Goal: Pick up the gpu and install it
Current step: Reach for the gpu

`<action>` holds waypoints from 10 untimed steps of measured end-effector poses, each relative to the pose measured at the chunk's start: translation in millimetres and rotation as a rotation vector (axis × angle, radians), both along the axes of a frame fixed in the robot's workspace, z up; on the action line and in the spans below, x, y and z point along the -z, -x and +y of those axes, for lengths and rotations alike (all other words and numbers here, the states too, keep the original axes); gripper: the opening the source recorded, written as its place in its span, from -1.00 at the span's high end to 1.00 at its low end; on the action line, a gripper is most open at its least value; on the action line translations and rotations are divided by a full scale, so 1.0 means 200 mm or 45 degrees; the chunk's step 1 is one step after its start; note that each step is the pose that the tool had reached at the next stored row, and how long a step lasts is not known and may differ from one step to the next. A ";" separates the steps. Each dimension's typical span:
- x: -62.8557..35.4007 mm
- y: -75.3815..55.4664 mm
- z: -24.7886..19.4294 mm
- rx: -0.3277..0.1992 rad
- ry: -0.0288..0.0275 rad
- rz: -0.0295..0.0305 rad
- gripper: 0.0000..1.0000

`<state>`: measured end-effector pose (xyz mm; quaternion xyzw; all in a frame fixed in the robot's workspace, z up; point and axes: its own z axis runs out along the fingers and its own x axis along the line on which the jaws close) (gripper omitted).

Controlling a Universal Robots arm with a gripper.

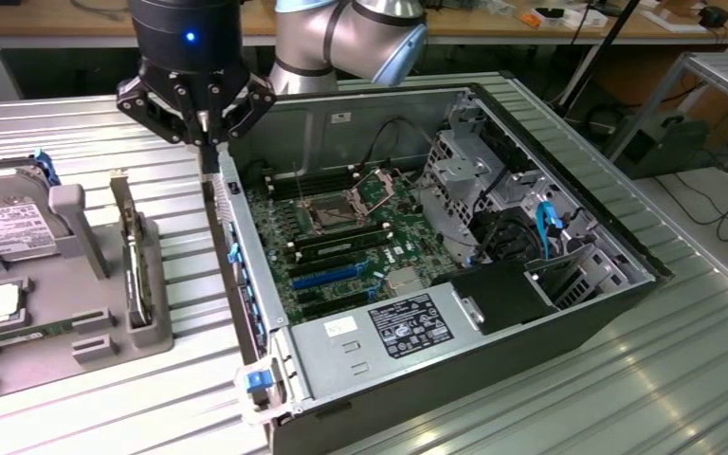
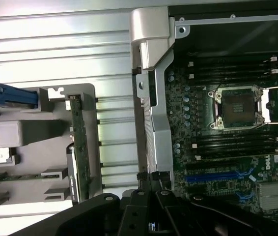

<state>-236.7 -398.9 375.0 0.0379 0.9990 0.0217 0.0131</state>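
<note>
My black multi-finger gripper (image 1: 206, 136) hangs over wall of open grey metal computer case (image 1: 240, 248), tips drawn together, nothing held. Thin dark flat gpu card (image 1: 133, 256) (image 2: 78, 147) stands on edge in grey moulded holder (image 1: 86, 334), apart from me. Judge it light, stiff, fragile (exposed components). I'd pinch across upper board edge.

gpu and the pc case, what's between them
Beside the gpu, the holder's rim, then bare ribbed table up to the case wall; wrist view shows it.

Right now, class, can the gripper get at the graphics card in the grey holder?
Probably yes: the card stands on edge with its top uncovered, and nothing lies between it and the gripper.
</note>
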 end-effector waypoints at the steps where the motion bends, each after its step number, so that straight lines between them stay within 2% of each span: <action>1: 0.001 0.01 0.000 0.000 0.0000 0.0000 0.79; 10: 0.004 0.04 0.000 0.000 0.0001 0.0001 0.79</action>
